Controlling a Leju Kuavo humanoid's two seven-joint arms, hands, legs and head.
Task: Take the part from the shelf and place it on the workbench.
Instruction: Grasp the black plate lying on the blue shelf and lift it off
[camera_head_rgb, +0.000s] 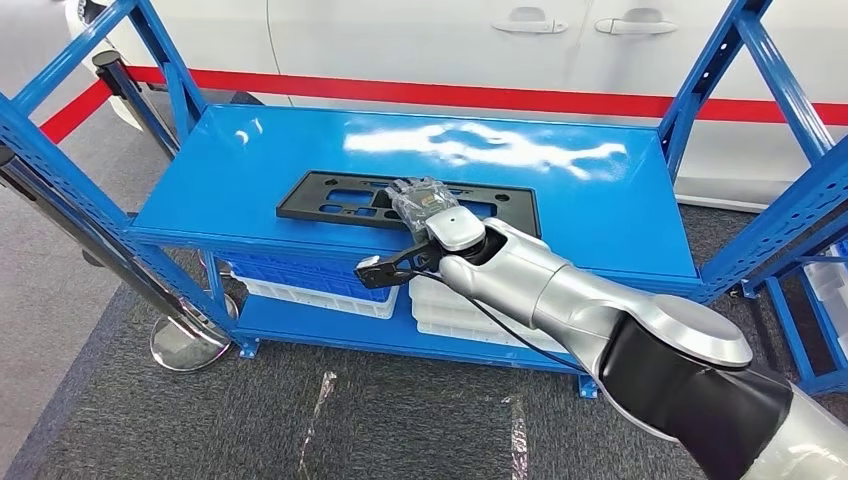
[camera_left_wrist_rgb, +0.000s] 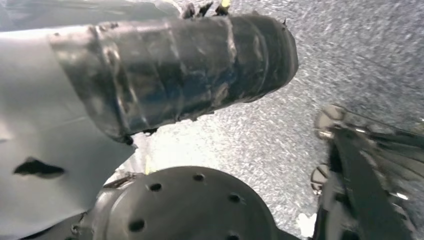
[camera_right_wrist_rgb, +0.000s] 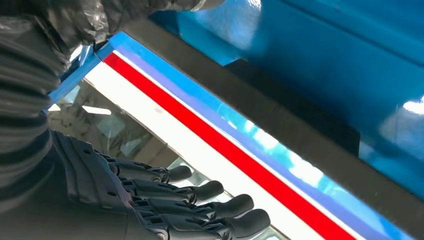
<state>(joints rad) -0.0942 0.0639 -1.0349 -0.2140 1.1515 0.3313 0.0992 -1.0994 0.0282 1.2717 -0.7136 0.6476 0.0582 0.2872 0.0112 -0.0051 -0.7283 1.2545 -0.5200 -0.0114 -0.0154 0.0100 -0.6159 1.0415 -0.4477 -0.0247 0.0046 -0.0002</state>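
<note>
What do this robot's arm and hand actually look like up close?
The right arm is glossy silver with rounded segments and a black section near the shoulder; a thin black cable runs beneath it. A crinkled clear plastic wrap covers the right hand. The right wrist view shows dark, jointed fingers with rounded tips and a grey ribbed cover.

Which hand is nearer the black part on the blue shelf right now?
The right. The right hand is over the black part on the blue shelf, fingers extended. The left hand hangs down by the floor, far from it.
</note>
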